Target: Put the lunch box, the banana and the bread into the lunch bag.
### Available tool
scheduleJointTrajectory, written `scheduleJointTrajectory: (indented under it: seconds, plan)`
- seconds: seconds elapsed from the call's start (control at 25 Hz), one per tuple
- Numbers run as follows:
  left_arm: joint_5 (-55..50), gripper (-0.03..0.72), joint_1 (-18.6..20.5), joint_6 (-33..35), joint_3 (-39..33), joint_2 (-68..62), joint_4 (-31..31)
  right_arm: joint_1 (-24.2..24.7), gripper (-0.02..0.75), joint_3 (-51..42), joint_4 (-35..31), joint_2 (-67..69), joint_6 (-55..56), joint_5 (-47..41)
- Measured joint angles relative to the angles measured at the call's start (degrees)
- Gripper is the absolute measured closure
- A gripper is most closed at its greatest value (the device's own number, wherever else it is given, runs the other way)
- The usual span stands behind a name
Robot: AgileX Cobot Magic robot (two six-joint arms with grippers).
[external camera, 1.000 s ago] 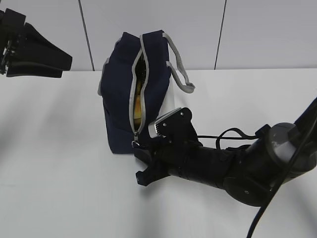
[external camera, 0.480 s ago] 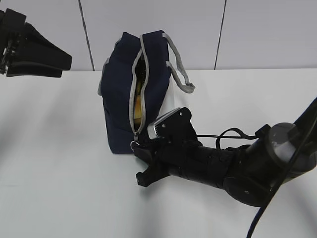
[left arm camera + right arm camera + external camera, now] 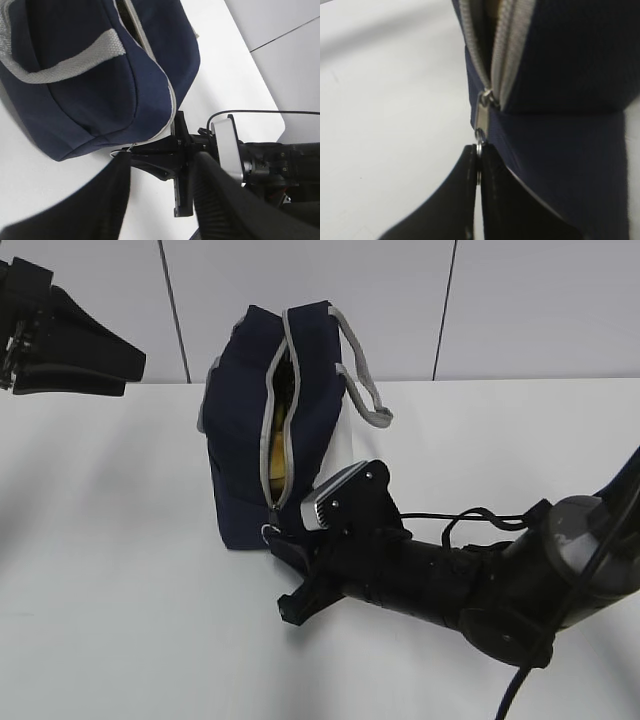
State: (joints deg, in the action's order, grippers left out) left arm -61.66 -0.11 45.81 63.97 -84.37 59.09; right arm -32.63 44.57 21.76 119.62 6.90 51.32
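Note:
The navy lunch bag (image 3: 240,430) stands upright on the white table, its grey-trimmed zipper opening (image 3: 277,410) facing me and gaping. Something yellow, the banana by its colour (image 3: 276,445), shows inside. The lunch box and the bread are hidden. My right gripper (image 3: 274,537) is at the low end of the zipper, shut on the zipper pull's metal ring (image 3: 479,137); its tips (image 3: 479,152) are pressed together just below the slider (image 3: 482,112). My left gripper (image 3: 128,368) hangs open and empty, raised at the far left. It looks down on the bag (image 3: 100,90).
The bag's grey strap handle (image 3: 365,390) loops out to the right over the table. My right arm (image 3: 480,580) lies low across the front right of the table, with its cable (image 3: 470,515) behind it. A panelled wall (image 3: 500,310) closes the back.
My right arm has hardly moved, but its gripper has now shut on the pull ring. The zipper opening looks the same. The left arm has not moved.

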Motion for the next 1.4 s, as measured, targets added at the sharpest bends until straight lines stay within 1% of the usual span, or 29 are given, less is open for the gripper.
scheduleJointTrajectory:
  seconds: [0.4, 0.64, 1.0, 1.24, 1.4]
  plan:
    - [0.06, 0.38, 0.0, 0.0, 0.0, 0.0, -0.02, 0.0, 0.754, -0.23, -0.24, 0.0, -0.35, 0.36]
    - [0.12, 0.38, 0.0, 0.0, 0.0, 0.0, -0.07, 0.0, 0.754, -1.93, -2.9, -0.23, -0.97, 0.48]
    - [0.43, 0.38, 0.0, 0.0, 0.0, 0.0, -0.07, 0.0, 0.754, -2.44, -2.54, -0.59, -1.44, 1.73]
    - [0.43, 0.38, 0.0, 0.0, 0.0, 0.0, -0.07, 0.08, 0.754, -2.44, 1.94, -3.09, 0.16, 1.61]
    - [0.43, 0.38, 0.0, 0.0, 0.0, 0.0, -0.07, 0.08, 0.754, -2.48, 4.11, -6.11, 0.45, -1.18]
